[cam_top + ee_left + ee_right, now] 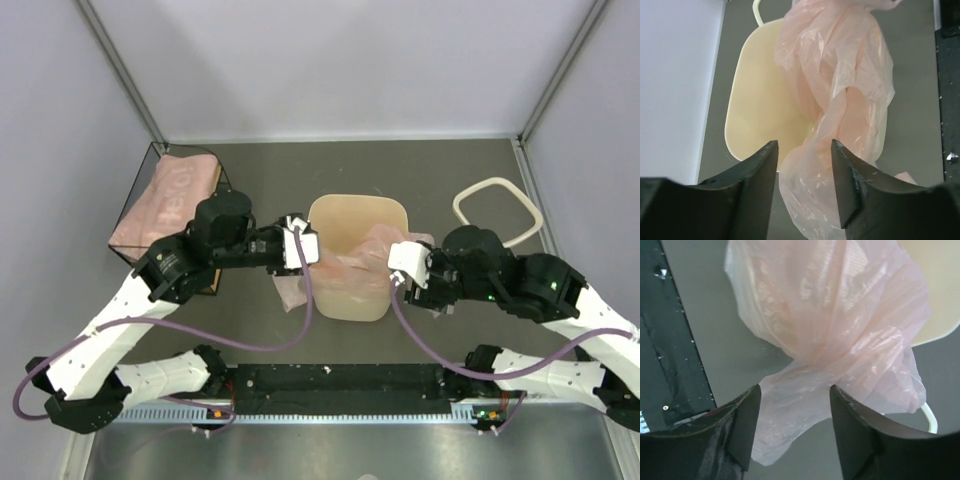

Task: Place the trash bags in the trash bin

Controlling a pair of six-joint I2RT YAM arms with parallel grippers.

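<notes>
A cream-beige trash bin stands upright mid-table. One pale pink trash bag lies crumpled across its mouth, with ends hanging over the left and right rims. My left gripper is at the left rim. In the left wrist view, its gripper has the jaws apart, with a hanging fold of the bag between them, in front of the bin. My right gripper is at the right rim. The right wrist view shows that gripper with jaws apart astride the bag's lower flap, unclamped.
A dark wire-framed box holding a pink stack sits at the back left. A white rounded-square ring lies on the table to the right of the bin. Grey walls close in the left, right and far sides.
</notes>
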